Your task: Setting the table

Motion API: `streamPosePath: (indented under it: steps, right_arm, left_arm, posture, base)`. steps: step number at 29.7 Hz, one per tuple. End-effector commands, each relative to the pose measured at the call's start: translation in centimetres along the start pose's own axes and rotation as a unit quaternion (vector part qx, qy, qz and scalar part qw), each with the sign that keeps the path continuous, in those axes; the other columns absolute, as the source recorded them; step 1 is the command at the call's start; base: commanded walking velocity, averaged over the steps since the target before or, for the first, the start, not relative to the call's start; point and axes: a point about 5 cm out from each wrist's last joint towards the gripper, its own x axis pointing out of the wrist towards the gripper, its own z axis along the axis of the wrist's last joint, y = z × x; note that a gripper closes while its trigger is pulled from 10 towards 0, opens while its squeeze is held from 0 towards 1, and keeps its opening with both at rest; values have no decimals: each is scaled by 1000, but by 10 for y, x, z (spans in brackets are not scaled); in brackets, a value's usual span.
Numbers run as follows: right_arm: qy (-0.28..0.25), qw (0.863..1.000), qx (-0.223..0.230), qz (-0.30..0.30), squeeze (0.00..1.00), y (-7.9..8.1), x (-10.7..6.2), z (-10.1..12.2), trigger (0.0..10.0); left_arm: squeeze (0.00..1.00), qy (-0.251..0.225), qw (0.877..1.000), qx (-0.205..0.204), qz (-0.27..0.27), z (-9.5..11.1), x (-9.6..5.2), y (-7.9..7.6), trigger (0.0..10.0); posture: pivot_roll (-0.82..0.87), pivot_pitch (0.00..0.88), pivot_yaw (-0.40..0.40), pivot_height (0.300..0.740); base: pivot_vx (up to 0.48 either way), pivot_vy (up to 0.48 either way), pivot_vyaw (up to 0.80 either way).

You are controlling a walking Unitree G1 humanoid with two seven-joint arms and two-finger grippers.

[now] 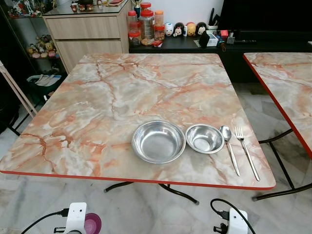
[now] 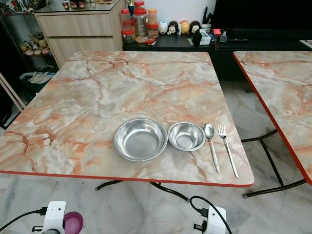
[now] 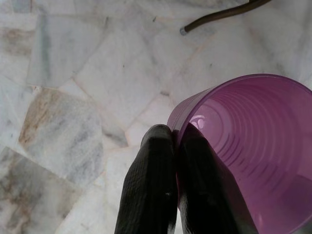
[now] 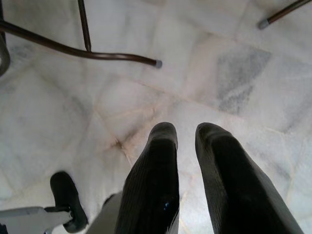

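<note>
Two bowls (image 1: pixel 158 141), spoon (image 1: pixel 228 146) and fork (image 1: pixel 246 151) lie ahead; left gripper (image 3: pixel 176 141), low, pinches the cup (image 3: pixel 253 146); right gripper (image 4: pixel 185 134) hangs narrowly parted, empty.

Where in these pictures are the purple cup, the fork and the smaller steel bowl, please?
purple cup (image 3: pixel 253 156): left wrist view, on its ribbed inner wall.
fork (image 1: pixel 246 150): left eye view, on the handle's upper part.
smaller steel bowl (image 1: pixel 204 139): left eye view, on its inside bottom.
</note>
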Motion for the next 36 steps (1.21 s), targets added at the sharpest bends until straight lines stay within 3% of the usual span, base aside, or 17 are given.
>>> streamPosePath:
  steps: [1, 10, 19, 36]
  right_arm:
    - [0, 1000, 6, -3, 0, -2, -1, -3, 10000]
    - [10, 1000, 21, -15, 0, -8, -3, -11, 10000]
    - [7, 999, 32, -21, 0, -9, -2, -7, 10000]
    - [1, 999, 32, -20, 0, -8, -1, -2, 10000]
  left_arm:
    - [0, 2, 1000, -3, -2, -3, -1, -1, 10000]
    - [0, -9, 1000, -8, -6, -1, -1, -2, 10000]
    - [0, -11, 1000, -13, -5, 0, -1, -3, 10000]
    - [0, -8, 1000, -18, -3, -2, -1, -4, 10000]
  posture:
    - [-35, 0, 35, 740]
    - [-39, 0, 37, 740]
    - [-33, 0, 28, 740]
    - [-32, 0, 24, 740]
  base:
    - [0, 0, 0]
    - [0, -30, 0]
    - [0, -352, -310]
    - [0, -359, 0]
